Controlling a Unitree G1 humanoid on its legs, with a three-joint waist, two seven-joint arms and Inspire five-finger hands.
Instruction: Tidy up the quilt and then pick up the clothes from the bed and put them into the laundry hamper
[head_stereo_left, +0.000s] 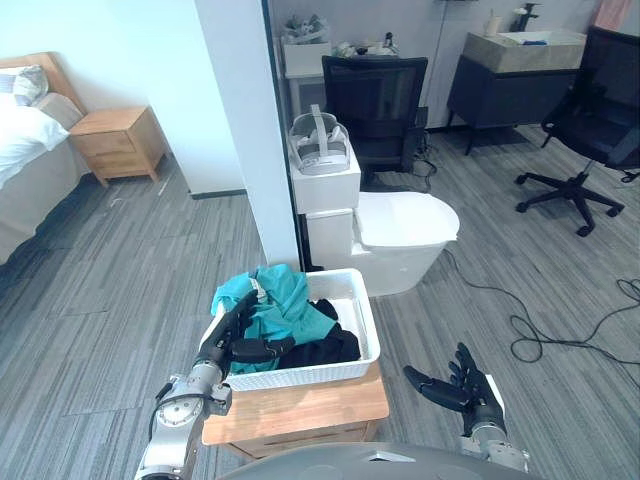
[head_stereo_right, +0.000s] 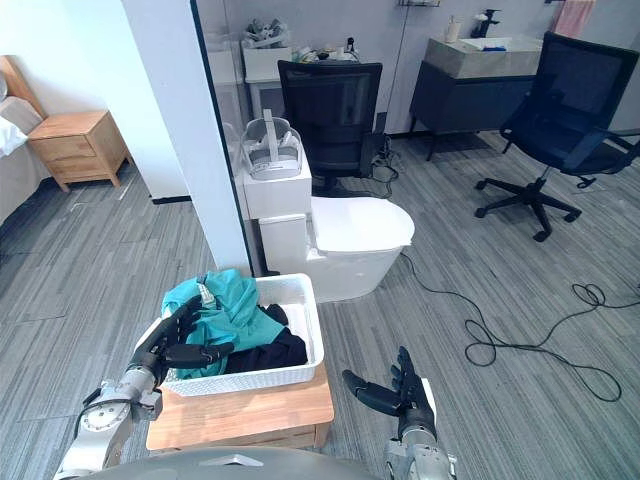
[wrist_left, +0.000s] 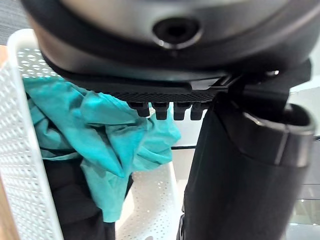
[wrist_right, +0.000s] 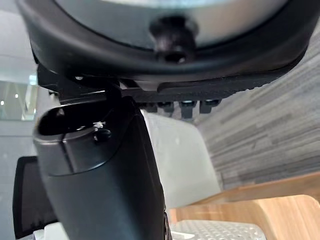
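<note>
A white perforated laundry hamper (head_stereo_left: 300, 377) stands on a low wooden stool (head_stereo_left: 300, 408) right in front of me. Inside it a teal garment (head_stereo_left: 285, 300) lies heaped on the left, spilling over the rim, and a black garment (head_stereo_left: 335, 345) lies on the right. My left hand (head_stereo_left: 228, 335) is over the hamper's left rim, open, its straight fingers against the teal cloth (wrist_left: 100, 135) and its thumb pointing toward the black garment. My right hand (head_stereo_left: 462, 388) hovers open above the floor to the right of the stool, holding nothing.
A white toilet (head_stereo_left: 400, 235) with a headset (head_stereo_left: 318, 145) on its tank stands just behind the hamper, beside a white column (head_stereo_left: 250, 120). Office chairs (head_stereo_left: 375, 100) stand further back. The bed (head_stereo_left: 25, 150) and a wooden nightstand (head_stereo_left: 118, 140) are far off at the left.
</note>
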